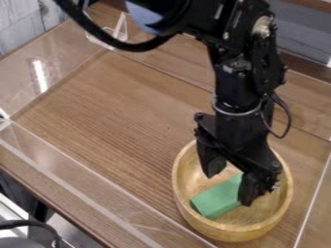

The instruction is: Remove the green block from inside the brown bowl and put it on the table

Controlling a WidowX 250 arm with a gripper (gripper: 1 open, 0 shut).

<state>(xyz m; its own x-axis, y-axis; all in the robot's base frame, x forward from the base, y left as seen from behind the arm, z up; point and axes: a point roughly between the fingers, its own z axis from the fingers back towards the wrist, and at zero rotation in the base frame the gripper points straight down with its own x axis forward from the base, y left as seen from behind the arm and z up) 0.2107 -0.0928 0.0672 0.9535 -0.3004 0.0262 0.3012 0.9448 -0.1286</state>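
Table (116,126) bare at left behind acrylic walls; brown bowl (195,215) at lower right; green block (214,201) lies flat on its floor; gripper (241,184) points down inside the bowl, jaws spread wide, straddling the block's upper end, nothing pinched. Step in hand: the grasp; judgement: sink a little, centre the block between the fingers, close across its narrow width, lift clear of the rim.

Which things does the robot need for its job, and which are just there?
Needed for the job:
- green block, lying in the bowl
- brown bowl
- table, where the block should go
- hand, open, down in the bowl over the block

Just there:
- clear walls around the table
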